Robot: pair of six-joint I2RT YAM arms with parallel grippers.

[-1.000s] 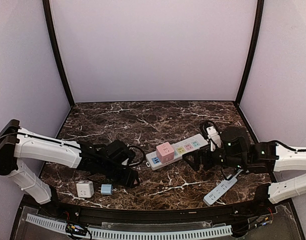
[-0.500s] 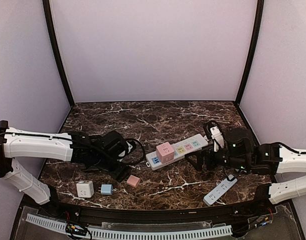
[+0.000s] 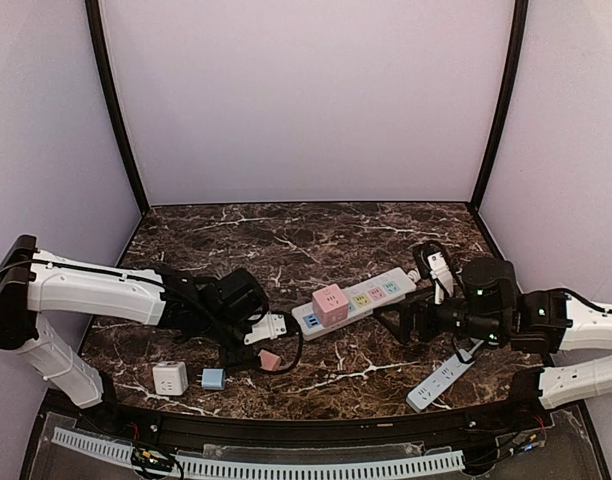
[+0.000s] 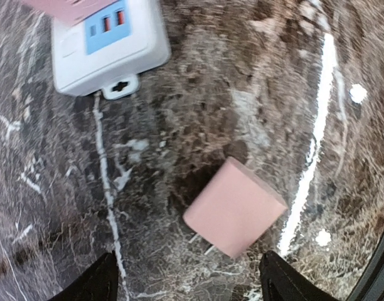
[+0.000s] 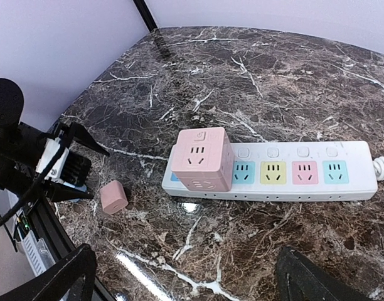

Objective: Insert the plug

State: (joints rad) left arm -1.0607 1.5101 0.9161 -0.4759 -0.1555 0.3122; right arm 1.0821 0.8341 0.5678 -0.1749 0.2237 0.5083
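Pink is the small plug (image 3: 269, 360), lying loose on the dark veined marble tabletop (image 3: 286, 240) in the lower middle of the overhead view, apart from the white power strip (image 3: 358, 298) that runs diagonally at the centre. In the left wrist view the plug (image 4: 234, 207) sits right of centre, tilted, with the end of the strip (image 4: 110, 47) at the upper left; the two black fingertips (image 4: 104, 281) show only at the bottom edge, spread wide on either side and touching neither. So the left gripper (image 3: 254, 345) stands parted, holding nothing, just beside the plug on its left. A larger pink cube adapter (image 3: 330, 303) is seated on the strip near its lower-left end, next to blue, yellow, pink and blue sockets seen from the right wrist. The right gripper (image 3: 386, 322) is at the centre right, near the strip's far end, jaws fully spread and empty; its fingertips (image 5: 73, 269) frame the bottom corners of its own view. At the lower left rest a white cube adapter (image 3: 169, 378) and a small blue plug (image 3: 213, 379) side by side; a second white strip (image 3: 441, 380) lies at the lower right.
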